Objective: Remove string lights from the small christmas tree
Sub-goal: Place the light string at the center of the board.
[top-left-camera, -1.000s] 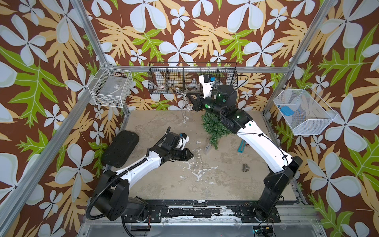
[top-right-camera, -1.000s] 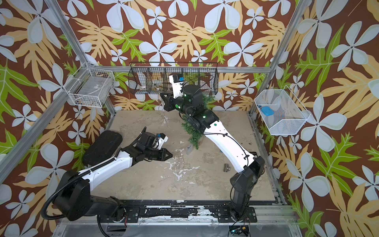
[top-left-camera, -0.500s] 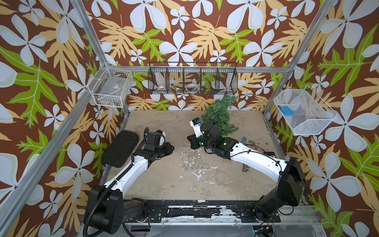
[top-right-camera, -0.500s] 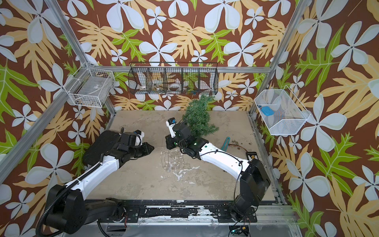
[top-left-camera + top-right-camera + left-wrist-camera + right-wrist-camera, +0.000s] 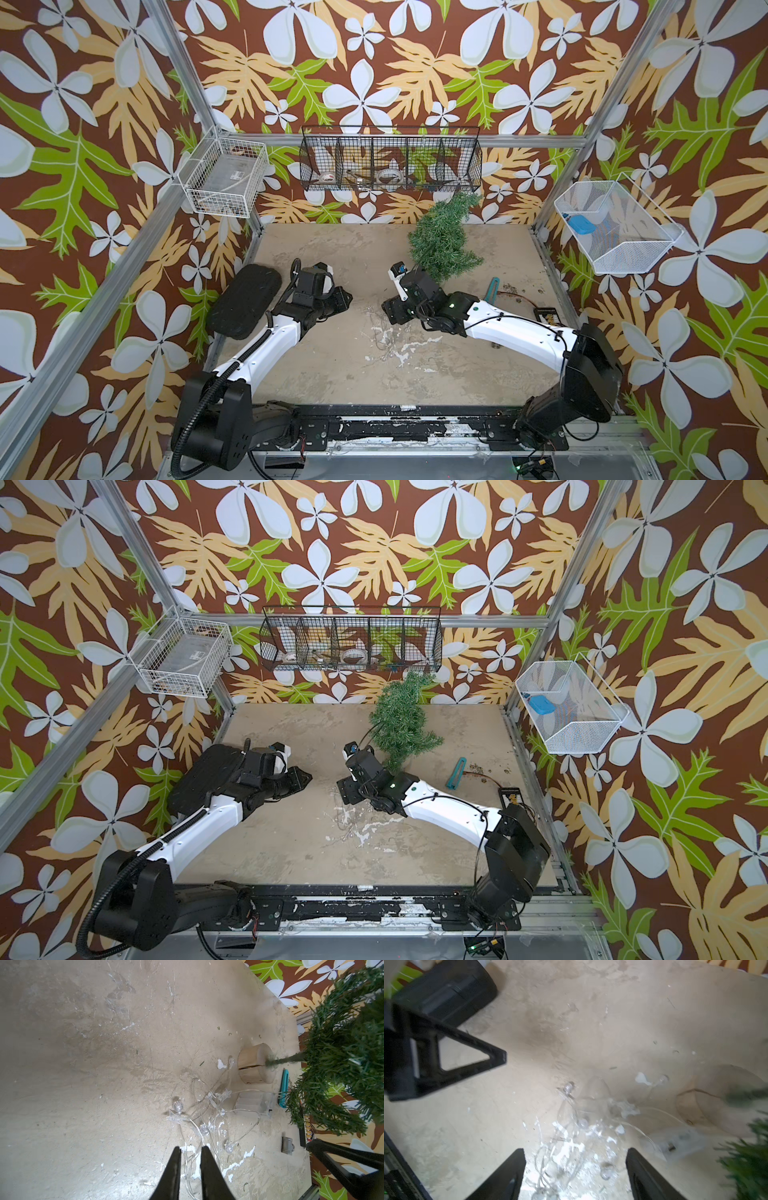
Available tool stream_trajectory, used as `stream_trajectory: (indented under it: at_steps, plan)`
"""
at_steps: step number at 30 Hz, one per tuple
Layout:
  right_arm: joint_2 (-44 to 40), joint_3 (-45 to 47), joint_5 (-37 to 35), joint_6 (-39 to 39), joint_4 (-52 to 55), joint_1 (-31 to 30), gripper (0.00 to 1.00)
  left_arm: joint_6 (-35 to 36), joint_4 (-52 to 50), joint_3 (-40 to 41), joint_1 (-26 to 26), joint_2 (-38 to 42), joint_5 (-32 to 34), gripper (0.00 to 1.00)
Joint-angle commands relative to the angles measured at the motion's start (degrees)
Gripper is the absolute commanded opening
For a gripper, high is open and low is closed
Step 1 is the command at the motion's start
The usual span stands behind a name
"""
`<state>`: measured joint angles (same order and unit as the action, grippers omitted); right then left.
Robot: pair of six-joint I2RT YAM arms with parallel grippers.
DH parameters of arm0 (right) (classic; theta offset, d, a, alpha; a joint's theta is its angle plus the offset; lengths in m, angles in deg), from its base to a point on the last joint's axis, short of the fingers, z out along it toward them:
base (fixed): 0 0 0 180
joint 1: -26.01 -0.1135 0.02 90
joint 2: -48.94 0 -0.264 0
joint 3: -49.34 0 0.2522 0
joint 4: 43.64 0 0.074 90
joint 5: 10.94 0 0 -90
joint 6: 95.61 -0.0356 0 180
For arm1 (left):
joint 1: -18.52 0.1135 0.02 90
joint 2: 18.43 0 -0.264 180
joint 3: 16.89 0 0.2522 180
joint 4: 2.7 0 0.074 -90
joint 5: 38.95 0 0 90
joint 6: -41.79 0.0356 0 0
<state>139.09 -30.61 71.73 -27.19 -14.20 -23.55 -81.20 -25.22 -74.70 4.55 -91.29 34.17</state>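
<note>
Tabletop (image 5: 332,374): we are seeing the lights (image 5: 203,1109) off the tree (image 5: 440,245), heaped beside its base (image 5: 255,1066), so removal is looking done.
Our right fingers (image 5: 508,1174) are hanging spread over them, left fingers (image 5: 172,1174) barely parted.

The small christmas tree (image 5: 440,245) is dark green, the string lights (image 5: 220,1095) clear, the table (image 5: 332,374) mottled beige.

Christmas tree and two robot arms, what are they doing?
The robot is taking the string lights off the small christmas tree. The tree stands upright near the back of the table. The lights lie in a loose heap on the table beside its wooden base. The right gripper hangs open over the heap; the left gripper points at it, jaws only slightly apart.
</note>
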Motion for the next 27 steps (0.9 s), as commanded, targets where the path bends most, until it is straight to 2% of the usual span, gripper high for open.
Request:
stream_trajectory:
  at_steps: [1, 6, 10, 14, 21, 27]
  plan:
    - [-1.01, 2.77, -5.46, 0.49, 3.4, -0.01, 0.81, 0.41, 1.18, -0.6, 0.01, -0.58, -0.65, 0.21]
    - [-1.11, 7.12, -7.6, 0.01, 2.07, 0.37, 0.81, 0.31, 1.99, -0.41, 0.05, -0.61, -0.92, 0.21]
    - [-0.71, 9.04, -5.47, -0.41, 0.14, 3.68, 0.81, 1.07, 1.08, -0.6, 0.08, -0.05, -0.81, 0.21]
    - [1.15, 8.71, -2.92, 2.37, -1.71, 6.47, 0.81, 1.35, 0.93, -0.68, 0.05, 0.44, -0.74, 0.21]
    - [9.65, 1.0, 2.43, 4.35, -3.53, 6.33, 0.8, 1.33, 0.8, -1.34, 0.04, 1.26, -1.12, 0.21]
    - [20.47, -11.6, 5.47, 5.18, -2.77, 6.03, 0.79, 1.4, 0.23, -1.48, 0.02, 2.28, -0.82, 0.21]
